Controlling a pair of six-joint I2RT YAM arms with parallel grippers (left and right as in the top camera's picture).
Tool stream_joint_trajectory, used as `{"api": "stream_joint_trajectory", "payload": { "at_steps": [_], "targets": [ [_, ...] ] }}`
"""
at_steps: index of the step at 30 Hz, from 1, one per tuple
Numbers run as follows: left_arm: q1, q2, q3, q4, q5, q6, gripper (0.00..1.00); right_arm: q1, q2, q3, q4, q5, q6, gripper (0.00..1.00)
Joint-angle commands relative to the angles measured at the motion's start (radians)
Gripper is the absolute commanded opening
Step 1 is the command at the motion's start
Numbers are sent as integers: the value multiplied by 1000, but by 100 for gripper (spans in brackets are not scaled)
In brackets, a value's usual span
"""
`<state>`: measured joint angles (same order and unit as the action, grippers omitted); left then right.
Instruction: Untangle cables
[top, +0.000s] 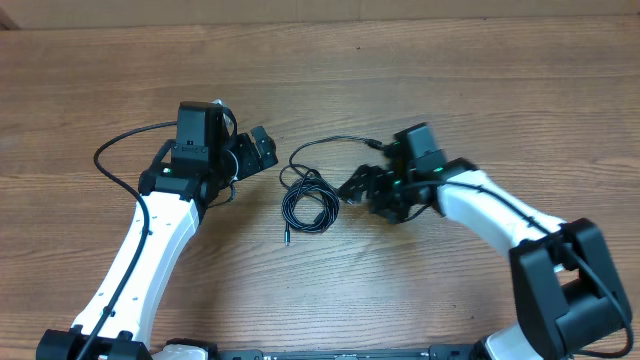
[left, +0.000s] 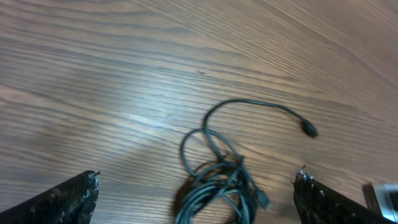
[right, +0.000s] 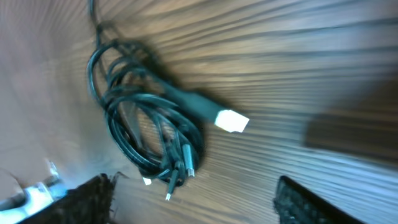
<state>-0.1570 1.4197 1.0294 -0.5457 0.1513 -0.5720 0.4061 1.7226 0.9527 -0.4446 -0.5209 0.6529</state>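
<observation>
The cables (top: 308, 205) lie as one tangled black coil in the middle of the wooden table. A loose strand (top: 330, 142) arcs up and to the right from the coil, and a plug end (top: 287, 238) pokes out below it. My left gripper (top: 258, 152) hangs open just up and left of the coil. From the left wrist, the coil (left: 217, 190) sits between and ahead of the wide-apart fingers (left: 68, 199). My right gripper (top: 358, 185) is open at the coil's right edge. The right wrist view has the coil (right: 143, 130) and a pale connector (right: 231, 121) ahead of the fingertips (right: 311, 202), which hold nothing.
The wooden table (top: 450, 80) carries only the tangle. The left arm's own thicker black cable (top: 112, 150) loops out to the left of its wrist. The right arm (top: 500, 215) reaches in from the lower right.
</observation>
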Motion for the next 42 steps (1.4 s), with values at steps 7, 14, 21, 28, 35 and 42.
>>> {"api": "stream_joint_trajectory", "payload": {
  "at_steps": [7, 14, 21, 28, 35, 42],
  "targets": [
    [139, 3, 18, -87, -80, -39, 100, 319, -16, 145, -21, 478, -122, 75],
    [277, 3, 18, -136, 41, -34, 99, 424, 15, 172, 29, 634, -286, 75],
    [280, 3, 18, -157, 51, -14, 99, 474, 105, 182, 66, 711, -423, 69],
    [280, 5, 18, -161, 52, -15, 100, 527, 137, 182, 71, 704, -492, 64],
    [280, 5, 18, -192, 51, -14, 100, 568, 139, 180, -28, 699, -593, 57],
    [280, 5, 18, -200, 52, -15, 100, 546, 196, 173, -21, 623, -714, 56]
  ]
}}
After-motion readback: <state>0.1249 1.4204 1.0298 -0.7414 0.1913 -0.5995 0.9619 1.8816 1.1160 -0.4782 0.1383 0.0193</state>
